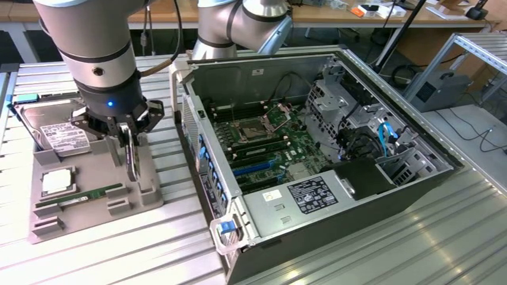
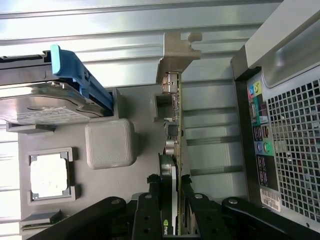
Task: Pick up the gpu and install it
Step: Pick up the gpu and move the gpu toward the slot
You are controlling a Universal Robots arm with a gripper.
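Currently: hand (image 2: 170, 182) pinching gpu (image 2: 174, 127), upright at grey tray (image 1: 87, 217); pickup underway, not yet installed in computer case (image 1: 237, 74).

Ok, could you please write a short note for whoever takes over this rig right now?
Claw: closed on the gpu, one finger on each face, with the card standing on edge.
Where: the gpu is over the grey holder tray, on the exterior view's left of the open computer case. I cannot tell whether it has cleared its slot. The hard drive and memory stick sit in the tray.
Done: the gpu is grasped.
Left: the gpu is not yet in the computer case.
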